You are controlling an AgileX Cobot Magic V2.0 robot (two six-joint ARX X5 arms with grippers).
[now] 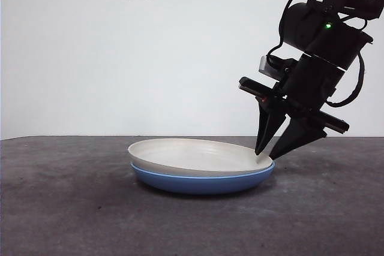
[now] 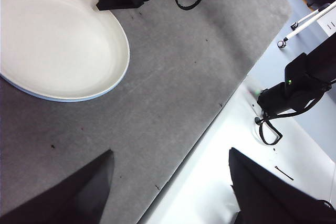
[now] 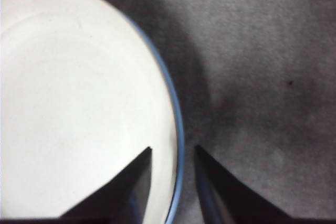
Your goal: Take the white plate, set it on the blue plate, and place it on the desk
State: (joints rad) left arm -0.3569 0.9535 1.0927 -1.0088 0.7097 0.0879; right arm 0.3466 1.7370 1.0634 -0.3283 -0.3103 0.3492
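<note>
Nested on the blue plate (image 1: 201, 183), the white plate (image 1: 198, 155) sat mid-desk (image 1: 60, 208). My right gripper (image 3: 173, 153) straddled both rims, jaws parted. My left gripper (image 2: 170, 179) hung open, well apart.

Front view looks evenly lit to me, bright wall (image 1: 192, 58) slightly blown out, soft shadow under the blue plate (image 1: 204, 181) on the desk (image 1: 60, 208). Right wrist view is soft and blurry, white plate (image 3: 73, 103) overexposed, dark shadow band at its 3 o'clock side. Left wrist view is sharper, with glare on the pale floor (image 2: 220, 171).
</note>
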